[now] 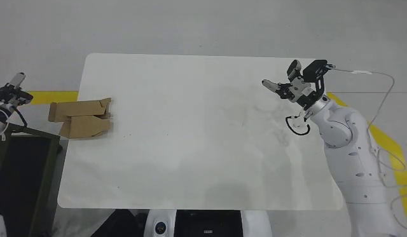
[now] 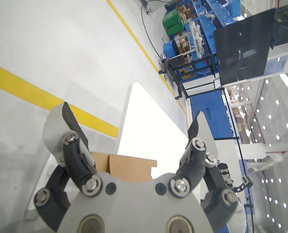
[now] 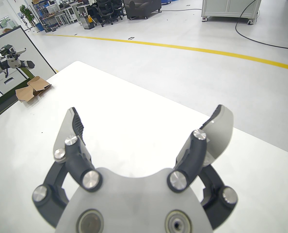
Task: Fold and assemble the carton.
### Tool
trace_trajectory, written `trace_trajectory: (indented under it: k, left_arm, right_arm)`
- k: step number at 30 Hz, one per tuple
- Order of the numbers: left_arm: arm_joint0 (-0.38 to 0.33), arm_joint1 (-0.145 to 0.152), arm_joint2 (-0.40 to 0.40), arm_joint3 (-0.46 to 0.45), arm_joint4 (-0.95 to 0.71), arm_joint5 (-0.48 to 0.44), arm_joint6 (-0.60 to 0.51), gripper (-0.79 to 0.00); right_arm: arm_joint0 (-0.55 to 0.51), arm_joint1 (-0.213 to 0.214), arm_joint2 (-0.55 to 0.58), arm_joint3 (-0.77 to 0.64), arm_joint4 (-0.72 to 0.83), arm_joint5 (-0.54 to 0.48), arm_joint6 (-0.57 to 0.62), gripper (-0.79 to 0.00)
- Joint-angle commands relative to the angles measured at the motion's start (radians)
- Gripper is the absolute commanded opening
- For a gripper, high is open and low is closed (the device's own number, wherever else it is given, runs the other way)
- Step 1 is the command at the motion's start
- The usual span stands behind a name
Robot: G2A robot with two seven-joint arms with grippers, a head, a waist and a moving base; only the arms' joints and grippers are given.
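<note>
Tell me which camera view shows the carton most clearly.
The top view: the whole carton lies unobstructed at the table edge. The right wrist view shows it far off. The left wrist view shows a strip behind the left gripper.

No readable text, small print on blue panel [image 2: 212, 120] too blurred

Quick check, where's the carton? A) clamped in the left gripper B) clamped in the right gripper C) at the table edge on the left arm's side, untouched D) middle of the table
C: the carton lies at the table edge, and the left gripper and right gripper are both open and apart from it.
</note>
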Motion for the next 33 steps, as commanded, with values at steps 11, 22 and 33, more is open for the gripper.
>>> trace_trajectory:
  k: [11, 22, 33]
  left_arm:
    - [0.052, -0.01, 0.015, 0.033, -0.028, 0.047, -0.077, 0.0]
    - [0.142, -0.033, 0.031, -0.003, -0.096, 0.073, -0.128, -0.018]
    - [0.209, -0.041, 0.005, -0.056, -0.183, 0.102, -0.157, -0.785]
  right_arm:
    - [0.0, 0.0, 0.0, 0.0, 0.0, 0.0, 0.0, 0.0]
    - [0.0, 0.0, 0.0, 0.0, 0.0, 0.0, 0.0, 0.0]
    - [0.0, 0.0, 0.0, 0.0, 0.0, 0.0, 0.0, 0.0]
